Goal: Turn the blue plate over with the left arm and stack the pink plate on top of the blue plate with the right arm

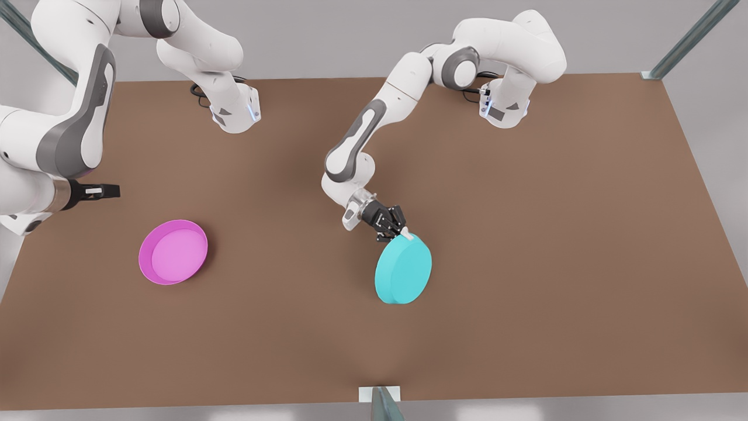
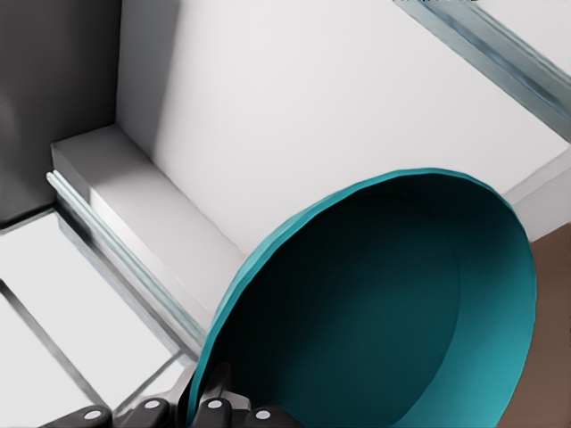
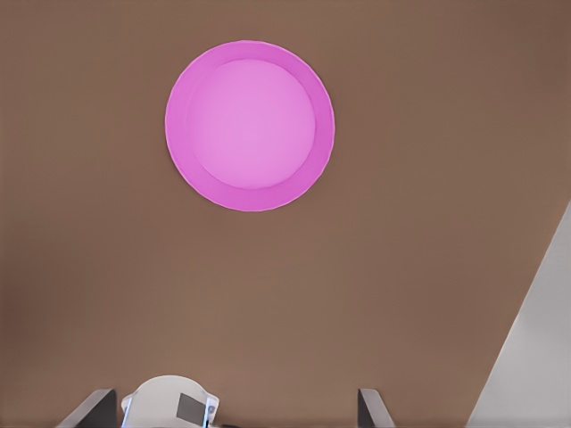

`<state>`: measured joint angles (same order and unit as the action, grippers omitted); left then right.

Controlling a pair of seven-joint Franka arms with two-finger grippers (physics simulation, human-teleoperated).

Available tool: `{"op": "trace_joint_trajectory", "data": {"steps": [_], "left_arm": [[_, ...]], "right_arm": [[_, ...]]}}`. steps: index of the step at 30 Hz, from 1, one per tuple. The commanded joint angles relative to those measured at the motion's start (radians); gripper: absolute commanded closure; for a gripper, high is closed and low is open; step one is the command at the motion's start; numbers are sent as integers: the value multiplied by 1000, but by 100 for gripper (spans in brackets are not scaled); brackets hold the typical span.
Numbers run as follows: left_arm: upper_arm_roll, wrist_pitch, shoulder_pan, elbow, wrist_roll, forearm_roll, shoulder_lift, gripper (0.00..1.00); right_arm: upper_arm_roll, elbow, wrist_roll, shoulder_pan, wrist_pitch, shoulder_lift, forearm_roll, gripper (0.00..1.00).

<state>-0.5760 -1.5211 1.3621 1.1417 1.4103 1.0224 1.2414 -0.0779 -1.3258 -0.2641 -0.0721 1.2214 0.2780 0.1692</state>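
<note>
Brown bench (image 1: 526,263), matte and plain, bounded by pale grey walls; metal frame struts (image 1: 689,38) at the far corners and one at the middle of the near edge.

Pink plate (image 1: 173,252) flat on the bench, toward the front view's left edge, open side up, nothing inside. Also seen from above in the right wrist view (image 3: 250,125).

Blue plate (image 1: 404,270) near the bench centre, tipped up on its rim, plain underside facing the front camera. Hollow inner face turned toward the left wrist camera (image 2: 401,312), nothing inside.

Left end effector (image 1: 399,231) clamped on the blue plate's upper rim; fingers (image 2: 214,406) pinching the rim, partly cut off at the frame edge.

Right end effector (image 1: 111,190) raised above the bench, beyond the pink plate, well apart from it, waiting; fingers spread apart (image 3: 370,408), tips cropped.
</note>
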Motion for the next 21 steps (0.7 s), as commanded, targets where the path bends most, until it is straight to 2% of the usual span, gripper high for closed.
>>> {"op": "trace_joint_trajectory", "data": {"steps": [1, 2, 3, 4, 5, 6, 7, 8, 10, 11, 13, 15, 16, 17, 19, 20, 21], "left_arm": [[-1, 16, 0, -16, 282, -2, 16, 78], [-1, 30, 0, -20, 288, -2, 24, 75], [1, 32, -1, -20, 292, -2, 23, 65], [19, 41, -1, -22, 292, -2, 20, 47], [27, 42, -1, -22, 292, -5, 18, 40], [34, 41, -1, -29, 296, -18, 15, 40], [51, 39, -8, -48, 294, -19, 13, 27], [88, 38, -15, -77, 294, -42, 1, 0], [131, 32, -15, -189, 296, -329, 1, 0], [145, -8, -15, -195, 303, -471, 1, 0], [146, -165, -24, -215, 345, -755, -22, 0], [146, -304, -98, -206, 345, -1071, -68, 0], [153, -281, -141, -203, 238, -1211, -124, 0], [150, -96, -205, -203, 29, -1401, -241, 0], [151, 258, -308, -212, -102, -1513, -414, 0], [151, 358, -340, -212, -102, -1552, -490, 0], [151, 366, -345, -214, -82, -1565, -514, 0]], "right_arm": [[0, 0, 0, 0, -2, -2, 0, 0], [0, 0, 0, 0, 0, 0, 0, 0], [0, -1, 0, -1, 0, 0, 0, 0], [0, 0, 0, -1, 0, 1, 0, 0], [0, 0, 0, -6, 0, 6, 0, 0], [0, 0, 0, -8, 1, 6, 0, 0], [0, 0, 0, -8, 1, 6, 0, 0], [0, 0, 0, -8, 1, 6, 0, 0], [0, 0, 0, -11, 3, 7, 0, 0], [0, -1, -3, -17, 29, 20, 0, 0], [-2, -10, -12, -20, 110, 50, 4, 0], [0, -116, -14, -55, 332, 89, 21, 0], [0, -138, -17, -77, 408, 128, 20, 0], [0, -139, -35, -106, 481, 184, 20, 0], [3, -213, -66, -186, 653, 239, 3, 0], [3, -216, -66, -209, 681, 279, -25, 0], [4, -216, -66, -227, 699, 303, -27, 0]]}}
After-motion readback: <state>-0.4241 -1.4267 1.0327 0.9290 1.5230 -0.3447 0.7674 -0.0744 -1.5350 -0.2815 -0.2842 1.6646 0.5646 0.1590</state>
